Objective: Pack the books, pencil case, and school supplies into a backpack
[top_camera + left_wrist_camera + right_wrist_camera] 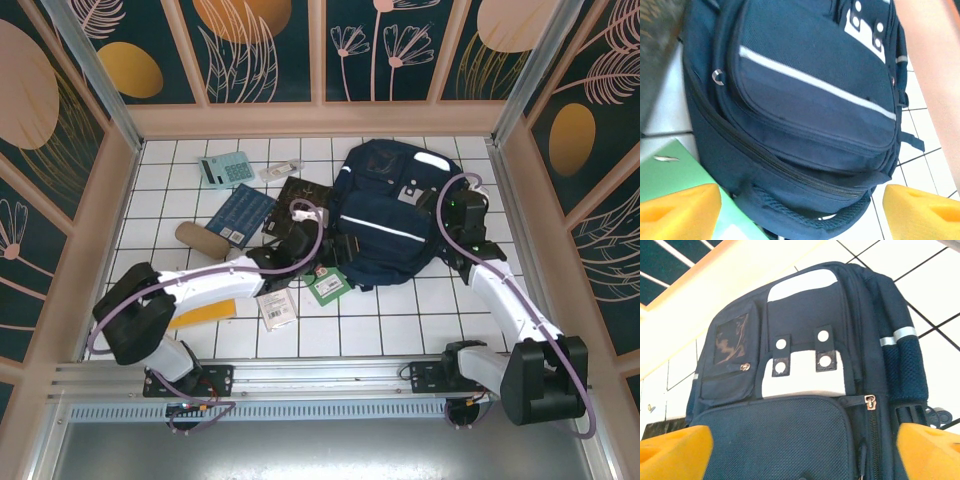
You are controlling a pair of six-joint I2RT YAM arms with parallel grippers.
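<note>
Navy woven fabric: the backpack (385, 215) lies flat on the white tiled table (420, 310), right of centre, with a white reflective stripe across its front pocket. The left gripper (318, 240) is at its left edge and the right gripper (452, 225) at its right edge. Loose on the tiles to the left are a teal calculator (226, 169), a dark blue book (242, 213), a black book (300, 195) just beside the backpack, a rounded tan pencil case (200, 238), and a small green book (327, 286) near the backpack's lower-left corner.

Left wrist: matte yellow wedge-shaped pads (680, 210) stand wide apart with nothing between them, so the jaws are open. Beyond them are a toothed zip line and a ribbed webbing handle.

Right wrist: yellow pads (672, 452) are spread wide and empty. Beyond them are a mesh pocket, white patches and four round rivets.
</note>
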